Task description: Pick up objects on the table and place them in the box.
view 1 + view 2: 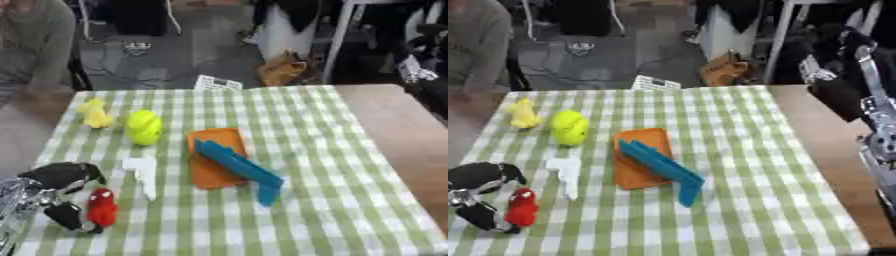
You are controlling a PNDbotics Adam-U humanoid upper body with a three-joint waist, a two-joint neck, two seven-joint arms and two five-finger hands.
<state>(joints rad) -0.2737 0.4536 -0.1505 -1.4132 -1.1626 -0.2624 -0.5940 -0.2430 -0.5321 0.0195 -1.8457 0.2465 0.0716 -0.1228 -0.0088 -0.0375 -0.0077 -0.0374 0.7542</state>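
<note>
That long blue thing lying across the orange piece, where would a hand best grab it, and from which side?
Probably at the middle of the blue piece's long straight bar, from above, fingers on one long side and thumb on the other. The bar lies slanted over the orange piece, so its edges look reachable there; the bent lower end seems a more awkward hold.

Matt checked cloth tablecloth (332,165), bare wooden table edge (394,125), smooth plastic-looking orange tray (214,145), blue piece (241,167)

No legible text appears anywhere; the dark marks on the white plastic basket just past the table's (350,165) far edge are openings, not writing.
</note>
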